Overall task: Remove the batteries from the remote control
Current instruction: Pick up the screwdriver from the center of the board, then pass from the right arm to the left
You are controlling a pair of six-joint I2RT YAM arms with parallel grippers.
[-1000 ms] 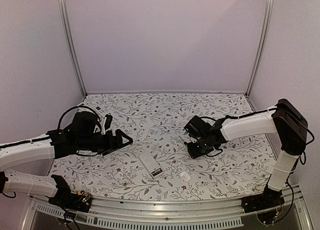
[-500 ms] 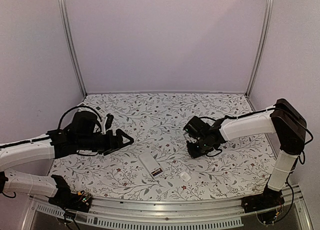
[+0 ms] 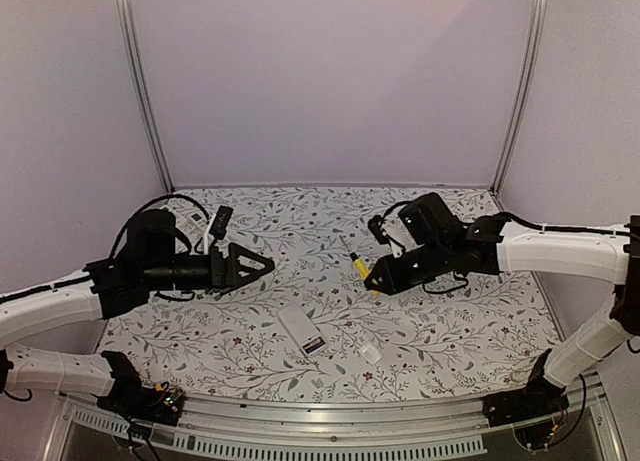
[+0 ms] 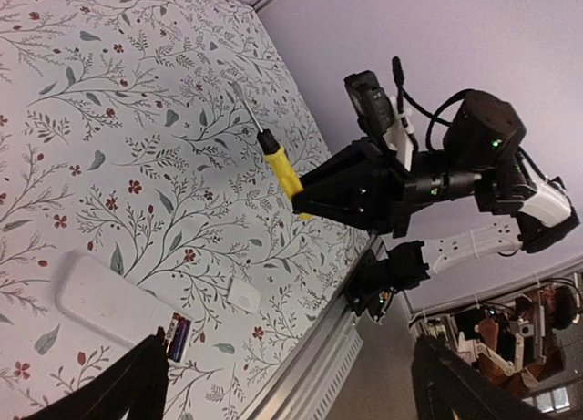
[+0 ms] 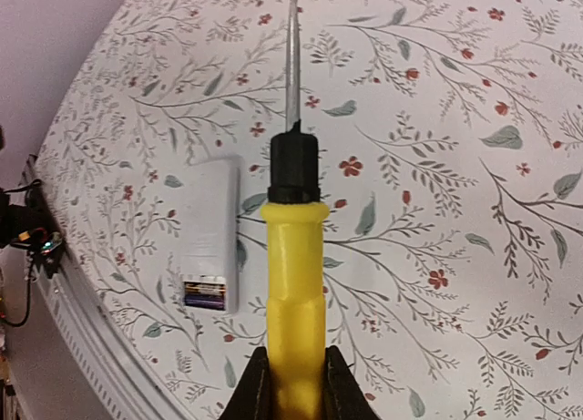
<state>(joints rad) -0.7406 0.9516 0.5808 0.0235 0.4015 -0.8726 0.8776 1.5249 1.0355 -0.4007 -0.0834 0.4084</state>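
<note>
From above, the left pincer [image 3: 255, 268] hangs over the left part of the flowered counter [image 3: 460, 331] with its jaws spread wide and nothing between them. The right pincer [image 3: 378, 279] is closed on the yellow handle of a screwdriver [image 3: 357, 265], whose thin shaft points toward the back wall. The white remote [image 3: 299, 327] lies flat on the counter between the two arms, nearer the front edge, apart from both pincers. Its near end is dark where the batteries [image 3: 313, 345] sit in the uncovered compartment. A small white cover [image 3: 371, 353] lies just to the right of that end.

From the left wrist, that pincer's two fingers stand at opposite sides of the frame, far apart and empty. The right pincer is across from it, clamped on the screwdriver above the counter. The remote lies below with dark blue and reddish batteries showing at its open end and the cover close by.

From the right wrist, the yellow handle rises from between the closed fingers. Its black collar and metal shaft point away over the counter. The remote lies to the left, batteries in place at its near end.
</note>
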